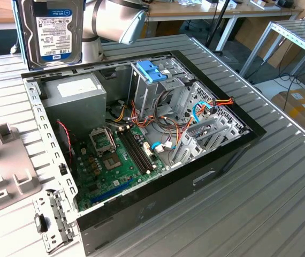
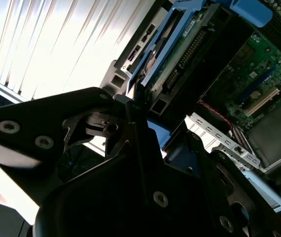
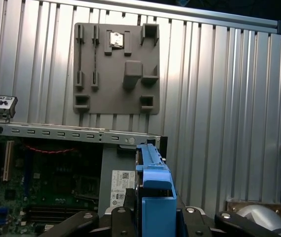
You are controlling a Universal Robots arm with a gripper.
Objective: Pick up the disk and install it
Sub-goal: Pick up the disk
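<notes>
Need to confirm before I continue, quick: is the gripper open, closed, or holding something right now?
Gripper: closed, holding the flat dark metal hard disk with blue plastic side rails.

A disk (image 1: 50, 29) hangs upright near the top of the exterior view's left, label facing out, above the rear edge of an open computer case (image 1: 142, 206). A grey robot arm (image 1: 115, 20) is behind it. The case lies on a ribbed metal desk (image 1: 259, 203). Inside are a grey power supply (image 1: 75, 99), a green motherboard (image 1: 107, 160), a blue latch (image 1: 151, 70) and loose cables.
</notes>
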